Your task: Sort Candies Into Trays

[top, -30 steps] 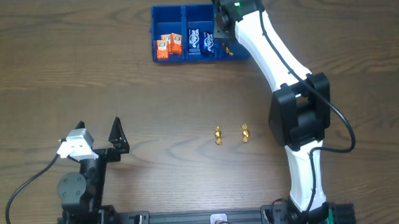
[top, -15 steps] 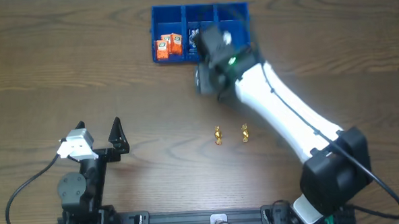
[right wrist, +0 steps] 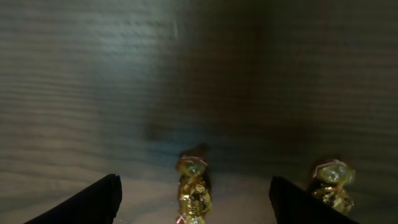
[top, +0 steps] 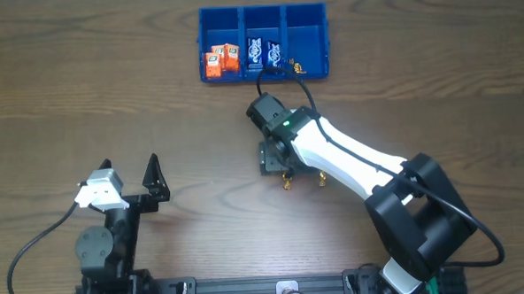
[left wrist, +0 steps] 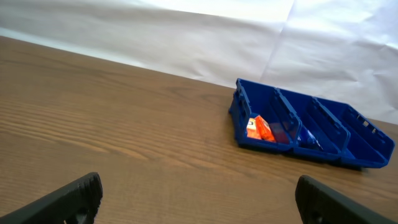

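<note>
Candy (gold, print unreadable) lies below spread right hand

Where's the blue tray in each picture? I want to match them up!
Top view: the blue tray sits at the top edge, near the middle.
Left wrist view: the tray is far off on the wood, in front of the white sheet.
Right wrist view: not in it.
Shared landmark: the orange candies in the tray's end compartment, also seen from the left wrist.

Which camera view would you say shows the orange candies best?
The top view looks straight down on the orange candies in the tray. The left wrist view catches them side-on, partly behind its wall.
</note>
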